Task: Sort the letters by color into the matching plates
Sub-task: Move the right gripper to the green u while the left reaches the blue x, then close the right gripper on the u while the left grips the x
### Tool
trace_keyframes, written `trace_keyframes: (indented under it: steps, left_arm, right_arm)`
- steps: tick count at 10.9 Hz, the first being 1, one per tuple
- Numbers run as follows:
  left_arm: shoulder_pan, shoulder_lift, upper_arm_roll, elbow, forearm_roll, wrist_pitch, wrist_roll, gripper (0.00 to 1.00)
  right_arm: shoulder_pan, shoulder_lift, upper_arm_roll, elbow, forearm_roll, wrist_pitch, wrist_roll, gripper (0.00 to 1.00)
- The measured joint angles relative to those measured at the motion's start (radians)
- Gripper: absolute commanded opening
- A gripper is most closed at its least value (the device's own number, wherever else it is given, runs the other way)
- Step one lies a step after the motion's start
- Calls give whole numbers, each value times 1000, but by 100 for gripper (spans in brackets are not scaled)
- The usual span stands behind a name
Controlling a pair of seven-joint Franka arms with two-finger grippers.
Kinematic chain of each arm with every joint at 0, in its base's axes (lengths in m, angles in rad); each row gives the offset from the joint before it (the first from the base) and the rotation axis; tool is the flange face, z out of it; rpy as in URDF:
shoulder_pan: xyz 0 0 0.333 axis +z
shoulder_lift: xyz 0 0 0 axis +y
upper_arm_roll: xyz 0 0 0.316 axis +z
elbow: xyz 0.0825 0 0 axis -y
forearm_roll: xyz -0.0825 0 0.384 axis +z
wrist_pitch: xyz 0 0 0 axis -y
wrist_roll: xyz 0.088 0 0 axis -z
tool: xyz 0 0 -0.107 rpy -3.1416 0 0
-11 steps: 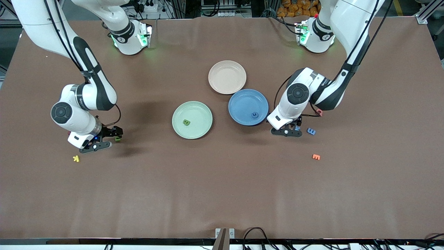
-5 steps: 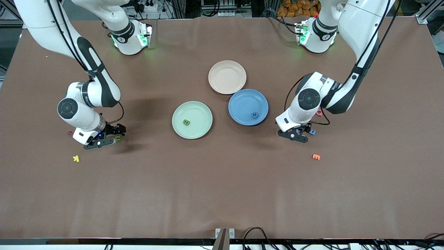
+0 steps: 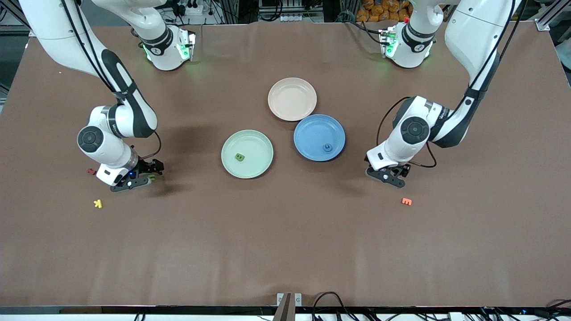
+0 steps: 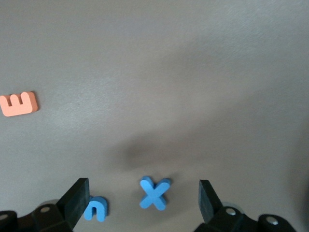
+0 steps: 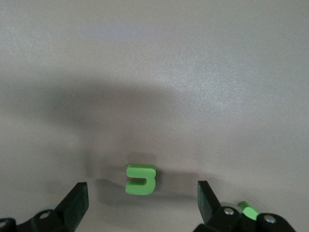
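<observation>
With fingers apart, the left gripper (image 4: 140,205) is poised above a blue X (image 4: 154,193) and the right gripper (image 5: 141,205) around a green letter (image 5: 140,179); lowering, then closing, is called for next.

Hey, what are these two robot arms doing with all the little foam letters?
They sort letters by color. One green letter lies in the green plate, one blue letter in the blue plate. The left gripper, fingers open, is low over a blue X. The right gripper, also open, is low over a green piece. Neither holds anything.
</observation>
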Motion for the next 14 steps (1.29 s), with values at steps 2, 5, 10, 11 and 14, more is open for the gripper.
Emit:
trace_keyframes:
  steps: [2, 5, 10, 11, 14]
  left_arm:
    - [8, 2, -1, -21, 0, 17, 17, 100]
    - [7, 3, -4, -71, 0, 79, 17, 100]
    - [5, 3, -6, -93, 0, 100, 17, 85]
    - [5, 3, -6, -95, 0, 103, 17, 82]
    - [7, 4, -6, -103, 0, 111, 17, 73]
  right_arm:
    - [0, 8, 0, -1, 0, 9, 0, 95]
    - [0, 9, 0, -1, -25, 10, -1, 72]
    - [0, 7, 2, -1, -41, 12, -1, 39]
    - [0, 6, 4, -1, -42, 13, -1, 38]
    - [0, 6, 5, -1, -42, 17, -1, 29]
